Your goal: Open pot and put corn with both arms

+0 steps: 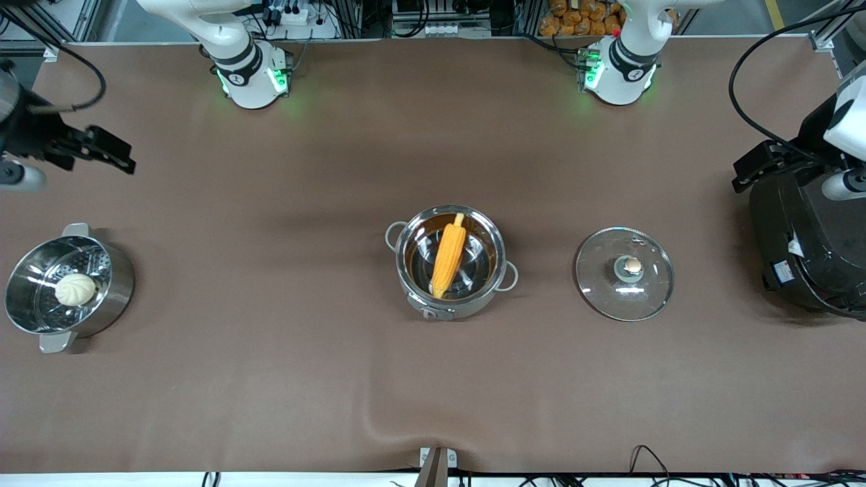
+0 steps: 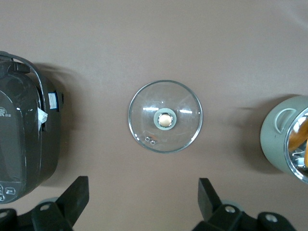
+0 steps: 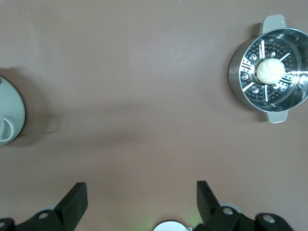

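Observation:
The shallow steel pot (image 1: 473,308) stands open at the table's middle. The yellow-orange corn (image 1: 448,257) lies inside it, pale tip toward the robots' bases. The glass lid (image 1: 612,291) with its copper-coloured knob (image 1: 632,265) lies flat on the table beside the pot, toward the left arm's end. My left gripper (image 1: 747,172) is open and empty, up over the edge of the black cooker. My right gripper (image 1: 115,154) is open and empty, up over the right arm's end of the table. The left wrist view shows the lid (image 2: 144,103) and the pot's side (image 2: 276,137).
A deeper steel steamer pot (image 1: 115,297) with a white bun (image 1: 74,289) stands at the right arm's end; it also shows in the right wrist view (image 3: 238,72). A big black cooker (image 1: 812,250) stands at the left arm's end, beside the lid.

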You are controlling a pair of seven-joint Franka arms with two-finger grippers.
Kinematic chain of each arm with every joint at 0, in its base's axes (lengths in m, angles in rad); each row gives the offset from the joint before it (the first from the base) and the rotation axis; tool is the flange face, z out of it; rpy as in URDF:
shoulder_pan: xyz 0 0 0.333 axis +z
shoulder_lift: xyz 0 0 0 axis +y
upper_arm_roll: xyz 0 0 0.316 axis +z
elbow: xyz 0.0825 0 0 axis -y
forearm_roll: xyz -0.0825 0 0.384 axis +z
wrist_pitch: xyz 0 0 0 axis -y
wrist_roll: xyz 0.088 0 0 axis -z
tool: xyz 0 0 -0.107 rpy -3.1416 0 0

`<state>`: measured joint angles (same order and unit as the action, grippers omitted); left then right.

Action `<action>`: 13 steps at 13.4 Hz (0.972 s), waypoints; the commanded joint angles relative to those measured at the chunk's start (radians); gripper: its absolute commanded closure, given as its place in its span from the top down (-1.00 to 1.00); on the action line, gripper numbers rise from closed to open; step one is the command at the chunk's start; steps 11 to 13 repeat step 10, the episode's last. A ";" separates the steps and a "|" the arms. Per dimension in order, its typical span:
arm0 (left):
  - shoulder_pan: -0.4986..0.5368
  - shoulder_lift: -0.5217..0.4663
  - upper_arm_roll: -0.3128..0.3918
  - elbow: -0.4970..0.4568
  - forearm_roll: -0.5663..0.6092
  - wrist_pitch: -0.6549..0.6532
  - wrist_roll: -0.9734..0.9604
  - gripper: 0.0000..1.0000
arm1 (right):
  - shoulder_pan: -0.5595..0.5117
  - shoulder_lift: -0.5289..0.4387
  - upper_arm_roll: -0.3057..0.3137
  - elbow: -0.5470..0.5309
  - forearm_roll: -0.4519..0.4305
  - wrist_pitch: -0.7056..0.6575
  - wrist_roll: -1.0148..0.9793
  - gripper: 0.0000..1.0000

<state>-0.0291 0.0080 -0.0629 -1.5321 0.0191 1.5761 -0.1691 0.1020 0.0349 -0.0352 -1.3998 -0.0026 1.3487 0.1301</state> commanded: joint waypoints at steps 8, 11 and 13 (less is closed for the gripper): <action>0.006 0.010 -0.008 0.052 0.013 -0.093 0.039 1.00 | -0.097 0.014 0.017 0.051 0.007 0.015 -0.150 1.00; 0.006 0.010 -0.011 0.053 0.013 -0.093 0.039 1.00 | -0.096 0.016 0.017 0.051 0.018 0.029 -0.150 1.00; 0.006 0.010 -0.011 0.053 0.013 -0.093 0.039 1.00 | -0.096 0.016 0.017 0.051 0.018 0.029 -0.150 1.00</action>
